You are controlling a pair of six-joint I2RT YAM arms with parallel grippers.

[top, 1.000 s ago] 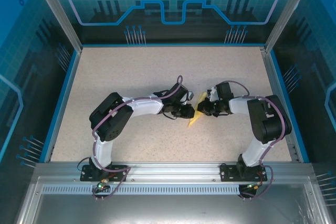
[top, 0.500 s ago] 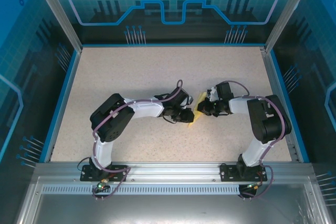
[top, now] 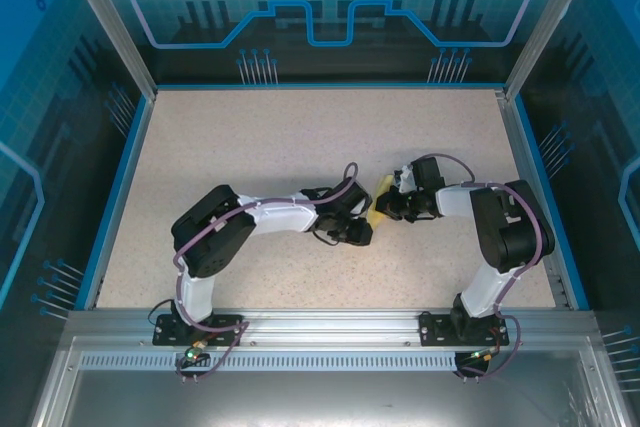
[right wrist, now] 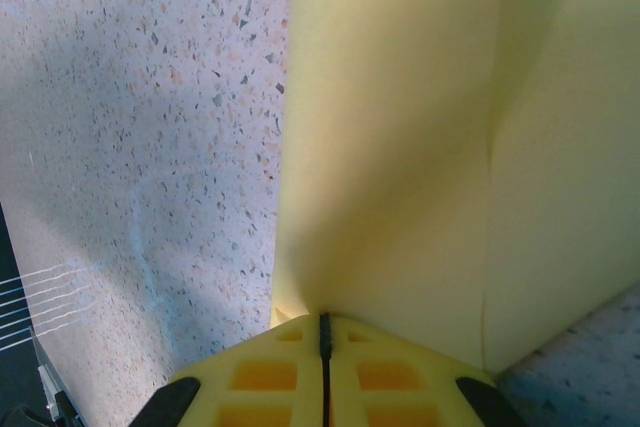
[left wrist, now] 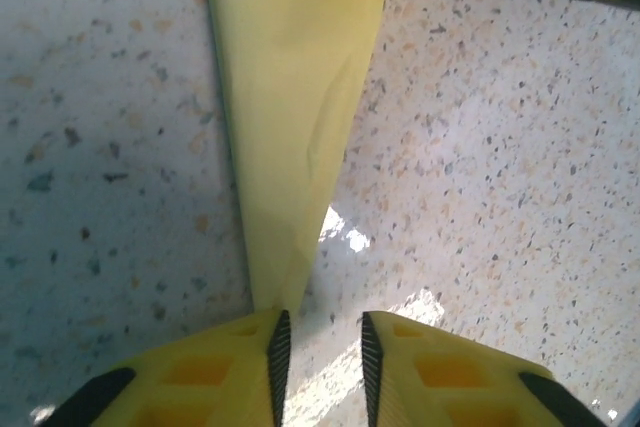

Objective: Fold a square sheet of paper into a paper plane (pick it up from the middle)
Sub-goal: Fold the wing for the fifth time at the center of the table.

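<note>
A speckled beige table [top: 250, 147] sits inside blue walls [top: 400, 7] printed with grid lines.

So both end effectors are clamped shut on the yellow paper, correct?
Not both. The left end effector is open, its jaws apart with bare table between them, as the left wrist view shows. The right end effector is clamped shut on the paper.

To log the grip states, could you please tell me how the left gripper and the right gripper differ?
The left gripper has its jaws slightly apart with nothing between them; the right gripper is shut on the yellow paper. The left gripper faces the paper's narrow pointed end, the right gripper a broad creased panel. Both have yellow fingers.
</note>
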